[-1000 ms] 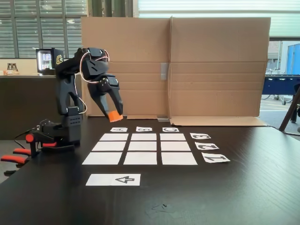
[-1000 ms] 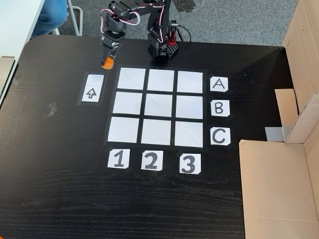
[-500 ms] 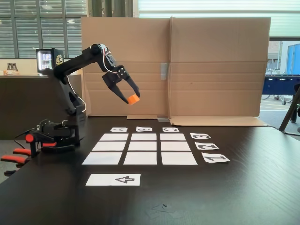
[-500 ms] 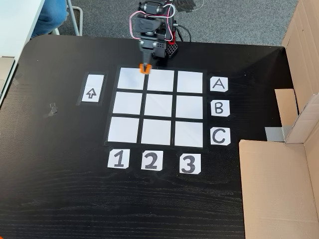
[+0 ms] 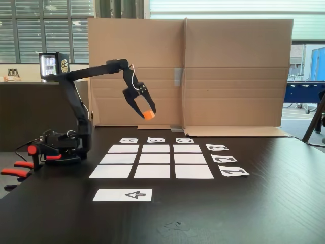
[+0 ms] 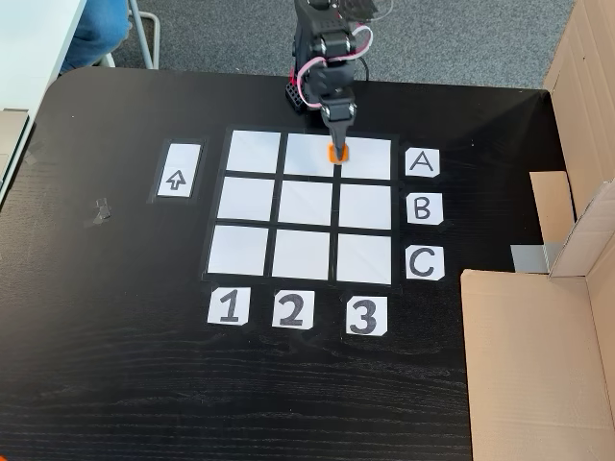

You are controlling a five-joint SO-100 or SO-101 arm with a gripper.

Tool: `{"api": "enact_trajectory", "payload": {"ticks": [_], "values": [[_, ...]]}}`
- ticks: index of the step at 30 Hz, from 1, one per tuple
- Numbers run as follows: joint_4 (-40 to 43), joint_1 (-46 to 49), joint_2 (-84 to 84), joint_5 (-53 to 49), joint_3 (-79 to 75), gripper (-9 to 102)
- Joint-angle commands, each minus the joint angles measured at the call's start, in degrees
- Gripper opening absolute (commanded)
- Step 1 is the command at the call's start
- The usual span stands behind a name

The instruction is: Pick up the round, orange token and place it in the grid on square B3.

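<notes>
**Orange token held in the air above the lettered grid**

The black arm reached out from its base at the edge of the dark desk (image 6: pixel 115 384), and its end effector (image 5: pixel 146 113) was closed on the token (image 5: pixel 148 115), a small orange cylinder pinched between the two fingertips. In the side-on fixed view the token hung well above the desk, in front of the cardboard wall (image 5: pixel 233 71), clear of every paper.

In the fixed view from above, the token (image 6: pixel 337 151) appeared over the grid (image 6: pixel 306 205), at the seam between the middle and right-hand rectangles of the row level with the card marked A (image 6: pixel 422 162). Square B3 (image 6: pixel 364 206), the rectangle in line with the card marked B (image 6: pixel 423 207) and the card marked 3 (image 6: pixel 363 316), lay just below that spot in the picture and was bare.

The remaining cards beside the grid read C (image 6: pixel 423 261), 1 (image 6: pixel 229 306) and 2 (image 6: pixel 291 310), all in bold black characters. Left of the grid in that same view lay a separate white strip (image 6: pixel 178 170) printed with a black arrow pointing toward the arm's side of the desk. In the side-on view the letters and numbers lay on their sides.
</notes>
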Motion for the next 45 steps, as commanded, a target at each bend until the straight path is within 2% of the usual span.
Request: {"api": "enact_trajectory", "payload": {"ticks": [1,8,20,40,41,45], "values": [[-2.64,-2.20,-5.19,2.29,-1.49,-1],[-7.91,-4.04,-17.23,5.27,-4.92,-1],[-7.91,-7.56,-34.45,8.61,-13.97,-1],[-7.91,-10.11,-39.02,9.58,-16.17,-1],[-7.91,-10.20,-39.20,9.58,-16.17,1],[-7.65,-10.37,-39.29,9.58,-16.00,19]]}}
